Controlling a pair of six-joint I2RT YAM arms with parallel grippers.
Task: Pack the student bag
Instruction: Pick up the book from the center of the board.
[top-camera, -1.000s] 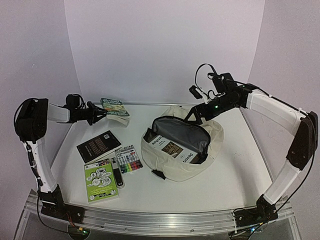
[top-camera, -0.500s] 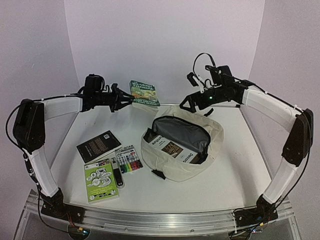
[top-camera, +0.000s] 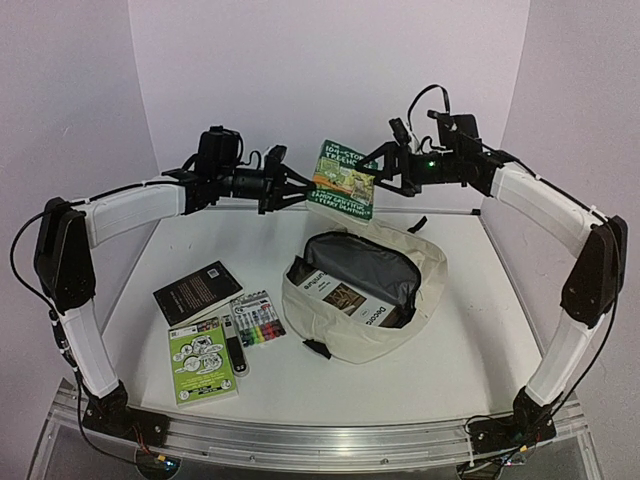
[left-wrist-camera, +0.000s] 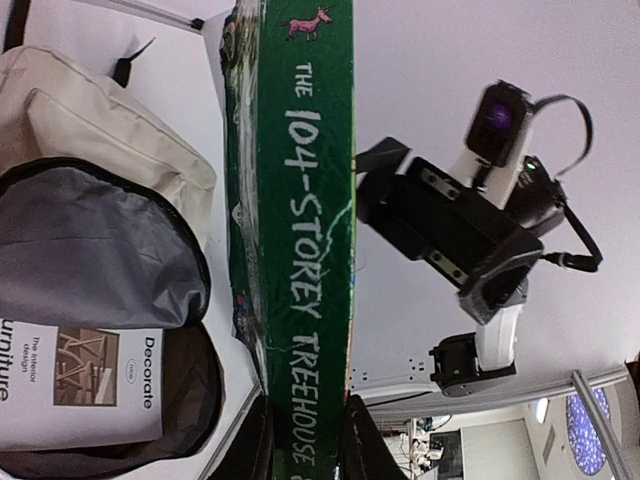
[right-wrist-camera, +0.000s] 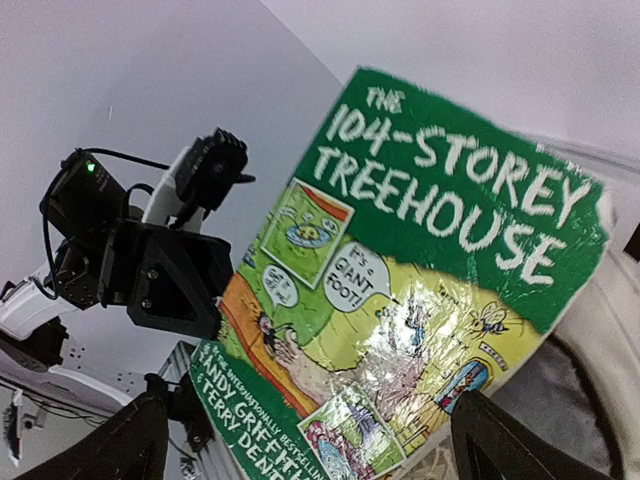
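The student bag (top-camera: 360, 300), a cream backpack with grey lining, lies open at mid-table with a white "Decorate" book (top-camera: 345, 297) inside. It also shows in the left wrist view (left-wrist-camera: 100, 130). My left gripper (top-camera: 303, 190) is shut on the spine end of a green "104-Storey Treehouse" book (top-camera: 345, 180) and holds it in the air above the bag's far side; its fingers clamp the book (left-wrist-camera: 300, 250) in the left wrist view. My right gripper (top-camera: 380, 170) is open at the book's right edge. In the right wrist view the cover (right-wrist-camera: 420, 270) fills the space ahead of the spread fingers (right-wrist-camera: 130, 440).
On the table left of the bag lie a black book (top-camera: 197, 291), a green booklet (top-camera: 201, 360), a pack of coloured markers (top-camera: 257, 318) and a small black-and-white item (top-camera: 234, 345). White walls close in the back and both sides.
My left gripper carried the green book from the back left up and right to above the bag. My right gripper rose from the bag's rear rim to the book's right edge.
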